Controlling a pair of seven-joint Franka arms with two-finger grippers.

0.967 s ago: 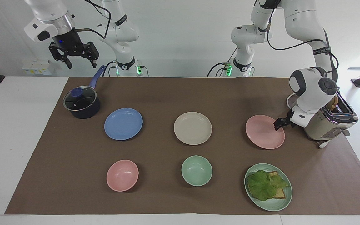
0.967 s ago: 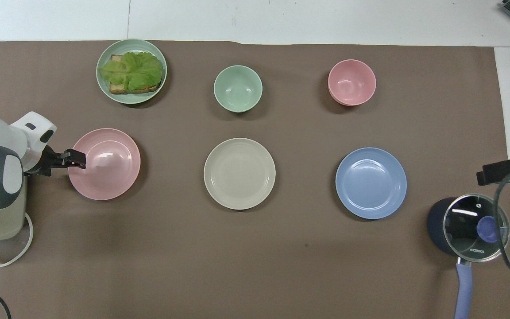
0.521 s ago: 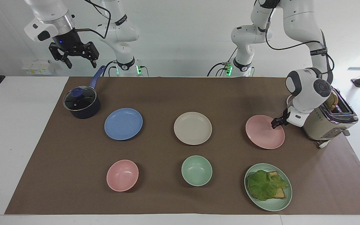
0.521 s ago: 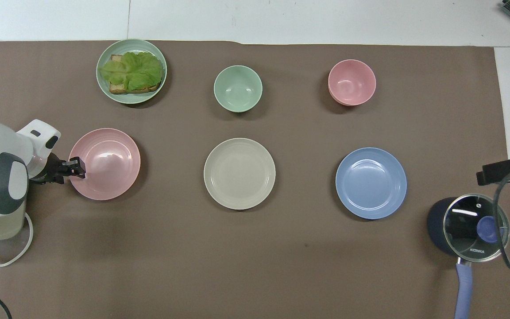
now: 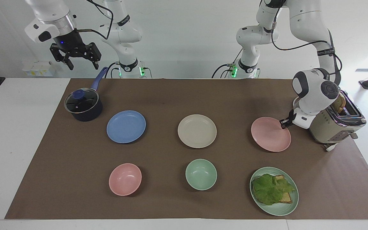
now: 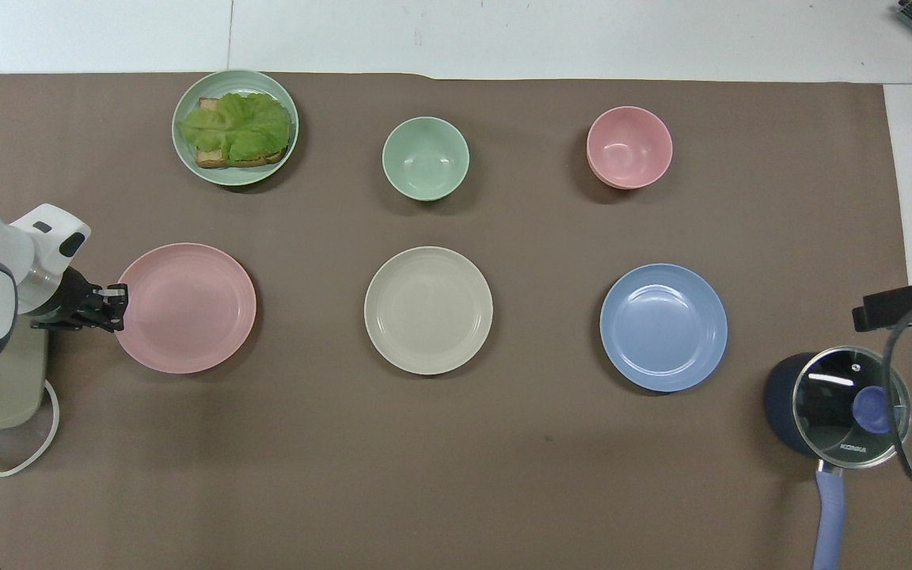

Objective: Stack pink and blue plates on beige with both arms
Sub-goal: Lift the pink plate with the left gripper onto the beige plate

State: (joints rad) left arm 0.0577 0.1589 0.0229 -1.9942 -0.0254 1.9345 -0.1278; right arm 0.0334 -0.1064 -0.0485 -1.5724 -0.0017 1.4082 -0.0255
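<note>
Facing-only: toaster [image 5: 337,124] w/ bread in slots

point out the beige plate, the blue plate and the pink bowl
beige plate [image 5: 197,131]: facing view, centre of its well
blue plate [image 6: 663,327]: overhead view, centre of its well
pink bowl [image 5: 125,179]: facing view, inside bottom

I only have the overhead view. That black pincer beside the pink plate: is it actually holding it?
Observer: Yes. The facing view shows the left pincer shut on the pink plate at its rim.
Operator: And the black bit at the edge, by the pot?
Observer: That is the right pincer, open and hanging high in the air near the saucepan. That arm waits.
Operator: What is the beige box under the white arm?
Observer: A toaster, with toast standing in its slots.
</note>
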